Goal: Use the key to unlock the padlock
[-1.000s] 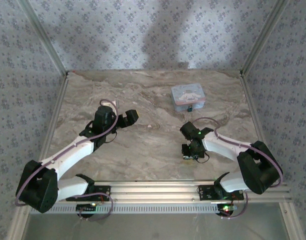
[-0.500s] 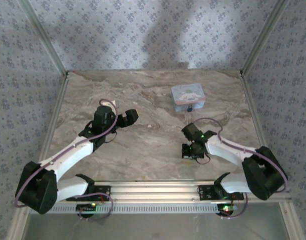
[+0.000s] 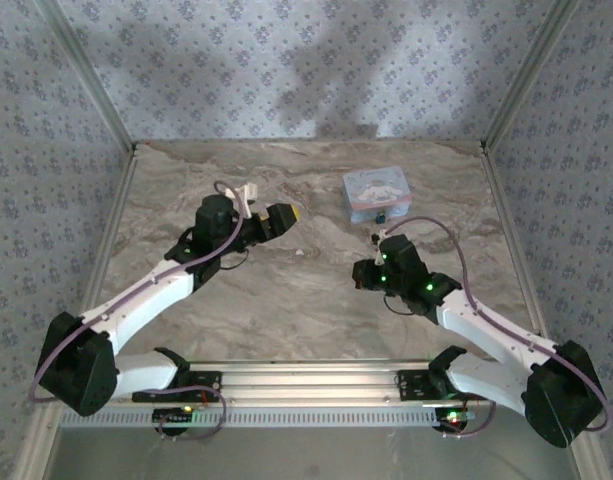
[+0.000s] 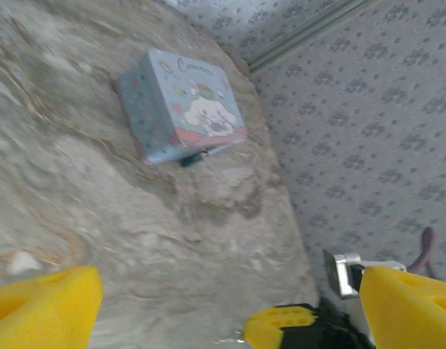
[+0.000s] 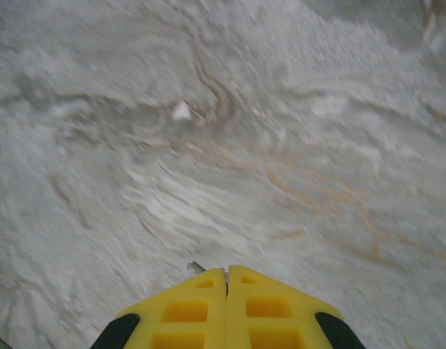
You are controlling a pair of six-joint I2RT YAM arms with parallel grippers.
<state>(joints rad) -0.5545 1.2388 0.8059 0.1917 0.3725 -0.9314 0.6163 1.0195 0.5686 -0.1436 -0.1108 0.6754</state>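
An aluminium rail (image 3: 316, 378) edges the near side of the marbled counter (image 3: 286, 300), whose middle lies bare between the arms. The right arm (image 3: 486, 325) bends inward, its jaws clenched on a thin metal sliver, apparently the key (image 5: 196, 267). The left arm (image 3: 146, 290) stretches forward and inward, jaws released wide. Farther back the tiny dark padlock (image 3: 381, 217) touches the near side of a light-blue tin (image 3: 376, 188). Patterned walls (image 3: 286, 70) close three sides.
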